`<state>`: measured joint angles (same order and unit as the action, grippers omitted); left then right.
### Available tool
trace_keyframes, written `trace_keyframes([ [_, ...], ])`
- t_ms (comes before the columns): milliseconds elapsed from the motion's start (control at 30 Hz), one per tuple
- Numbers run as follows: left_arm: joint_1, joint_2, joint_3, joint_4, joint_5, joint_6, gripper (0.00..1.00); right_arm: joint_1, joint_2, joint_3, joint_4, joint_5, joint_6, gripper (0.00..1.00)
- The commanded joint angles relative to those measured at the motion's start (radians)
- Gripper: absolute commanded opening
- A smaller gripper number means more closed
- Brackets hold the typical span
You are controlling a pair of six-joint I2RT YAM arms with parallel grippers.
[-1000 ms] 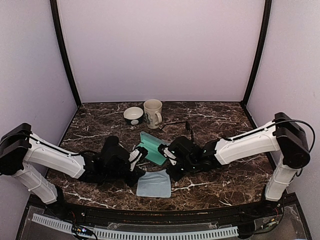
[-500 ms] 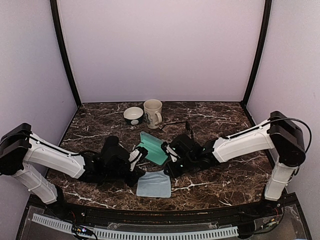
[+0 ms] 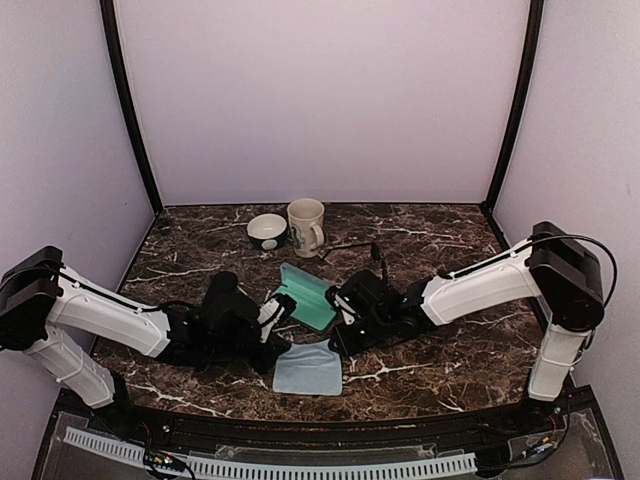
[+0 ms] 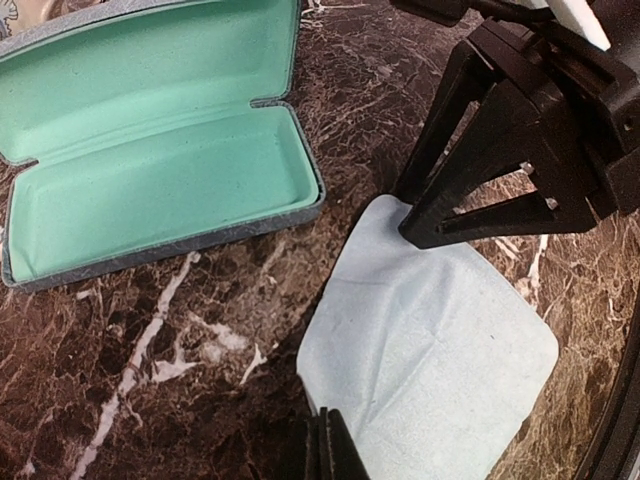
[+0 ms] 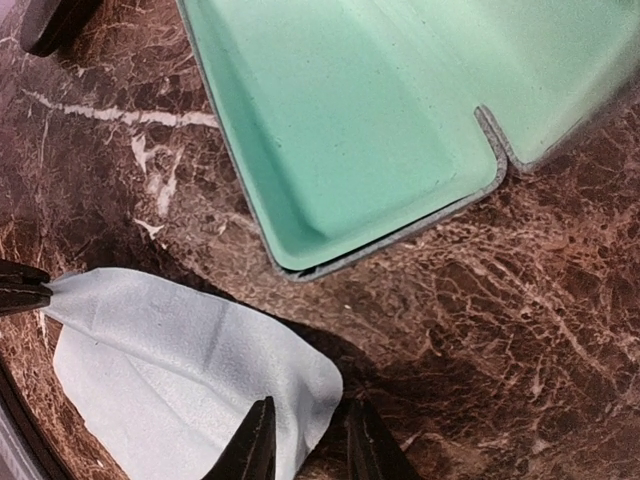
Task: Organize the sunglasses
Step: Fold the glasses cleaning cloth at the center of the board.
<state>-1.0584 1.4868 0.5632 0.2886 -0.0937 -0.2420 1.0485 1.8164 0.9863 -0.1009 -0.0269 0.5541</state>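
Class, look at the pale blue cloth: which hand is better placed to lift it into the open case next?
Left, probably. The left hand is shut on a corner of the cloth, while the right hand only straddles another edge with its fingers apart.

Shows dark brown on the table, veined white and tan like marble. Turns plain mint green inside the open case, with speckled grey-blue along its rim and outer shell. Goes pale blue, unpatterned, on the cloth just near of the case. Shows cream on the mug at the far side, and dark outside with pale inside on the bowl to its left. Reads black on the left gripper and right gripper. Reads white with black joints on the left arm and right arm. Gives flat pale lilac on the walls, black on the corner posts.
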Motion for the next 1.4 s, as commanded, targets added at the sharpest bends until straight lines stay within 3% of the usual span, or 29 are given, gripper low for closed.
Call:
trace_keyframes([
  [0, -0.004, -0.017, 0.021, -0.013, -0.006, 0.012, 0.00, -0.013, 0.023, 0.018, 0.033, -0.006, 0.013, 0.26],
  [867, -0.007, -0.016, 0.020, -0.019, -0.008, 0.010, 0.00, -0.031, 0.054, 0.049, 0.042, -0.023, -0.019, 0.08],
  [1367, -0.006, -0.036, -0.010, 0.054, 0.006, 0.028, 0.00, -0.032, -0.029, -0.042, 0.121, -0.082, -0.202, 0.00],
])
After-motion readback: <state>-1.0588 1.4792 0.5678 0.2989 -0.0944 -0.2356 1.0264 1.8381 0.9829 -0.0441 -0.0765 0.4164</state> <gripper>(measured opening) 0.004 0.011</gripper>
